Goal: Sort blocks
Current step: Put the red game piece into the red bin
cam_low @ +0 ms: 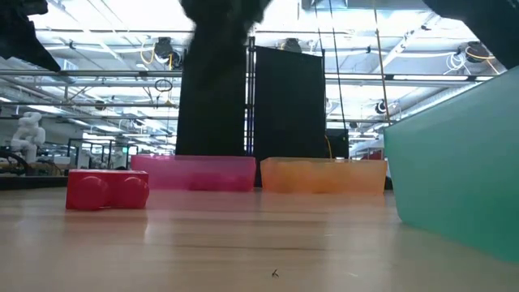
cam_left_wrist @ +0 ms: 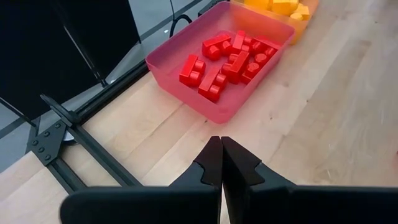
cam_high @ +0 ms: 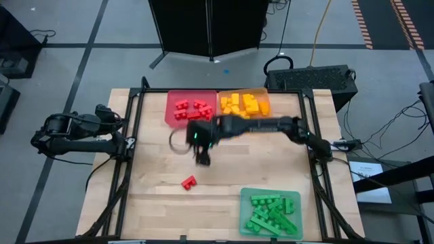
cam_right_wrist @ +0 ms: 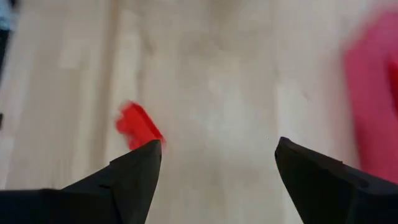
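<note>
- the right gripper [cam_high: 203,157] hung over the middle of the table [cam_high: 271,169] in the high view, its fingers [cam_right_wrist: 134,177] spread apart and empty.
- one loose red block [cam_high: 188,181] lay just below it, lower centre.
- other red blocks [cam_high: 190,108] sat in the red tray [cam_high: 171,108], yellow blocks [cam_high: 243,104] in the orange tray [cam_high: 263,95], green blocks [cam_high: 271,213] in the green tray [cam_high: 293,200] at lower right.
- the left gripper [cam_left_wrist: 221,163] waited at the table's left edge, fingers pressed together on nothing.

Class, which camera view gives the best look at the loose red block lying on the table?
The low view: the loose red block is sharp and unobstructed. The high view shows it small; the right wrist view blurs it beside the open right gripper; the left wrist view misses it.
</note>
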